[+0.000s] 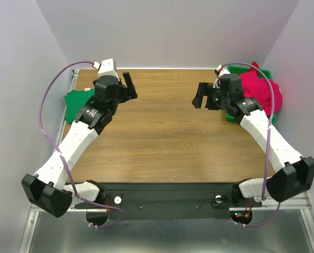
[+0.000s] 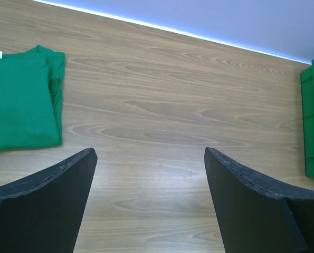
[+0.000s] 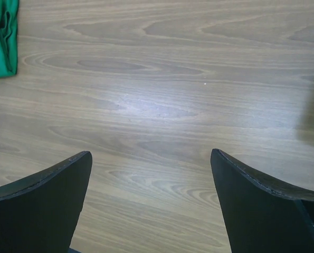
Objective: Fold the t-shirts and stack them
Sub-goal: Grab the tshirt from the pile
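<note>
Green t-shirt (image 2: 19,105): folded flat, left edge of wooden table (image 1: 162,137).
Pink-red t-shirt (image 1: 259,89): heaped in green tray (image 2: 311,132), right rear corner.
Left gripper (image 2: 149,158), right gripper (image 3: 151,158): jaws wide apart, holding nothing, above the tabletop.

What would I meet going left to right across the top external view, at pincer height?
green shirt → left pincer, open → right pincer, open → pink shirt
</note>
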Controlling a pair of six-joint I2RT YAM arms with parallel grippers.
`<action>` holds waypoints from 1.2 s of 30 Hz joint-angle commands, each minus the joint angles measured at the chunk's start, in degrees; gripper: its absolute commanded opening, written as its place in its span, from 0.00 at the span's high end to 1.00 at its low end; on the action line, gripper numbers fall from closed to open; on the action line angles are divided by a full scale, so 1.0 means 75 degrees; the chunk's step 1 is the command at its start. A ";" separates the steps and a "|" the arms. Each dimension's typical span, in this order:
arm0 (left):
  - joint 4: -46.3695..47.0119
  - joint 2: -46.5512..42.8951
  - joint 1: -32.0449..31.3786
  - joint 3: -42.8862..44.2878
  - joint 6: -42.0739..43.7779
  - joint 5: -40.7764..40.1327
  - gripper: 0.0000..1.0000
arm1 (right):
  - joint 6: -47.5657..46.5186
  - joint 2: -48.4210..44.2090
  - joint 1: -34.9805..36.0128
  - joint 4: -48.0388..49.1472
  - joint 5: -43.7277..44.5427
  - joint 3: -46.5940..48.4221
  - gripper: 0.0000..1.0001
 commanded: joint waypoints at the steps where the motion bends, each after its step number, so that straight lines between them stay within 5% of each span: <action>1: 0.0235 -0.0082 0.0035 0.0138 -0.0037 -0.0395 0.04 | -0.0006 -0.0337 0.0012 0.0333 0.1165 0.0153 0.00; 17: 0.0810 0.0305 0.0035 0.0114 -0.0037 -0.0267 0.03 | -0.0954 -0.0103 -0.0116 0.0333 0.3746 0.0797 0.00; 26: 0.1126 0.0422 0.0047 0.0162 0.0233 -0.0009 0.01 | -0.0673 0.1020 -0.2798 0.0333 0.2985 0.2096 0.00; 36: 0.1068 0.0422 0.0094 -0.0049 0.0198 0.0308 0.01 | -0.0732 0.3562 -0.3421 0.0322 0.3324 0.4006 0.00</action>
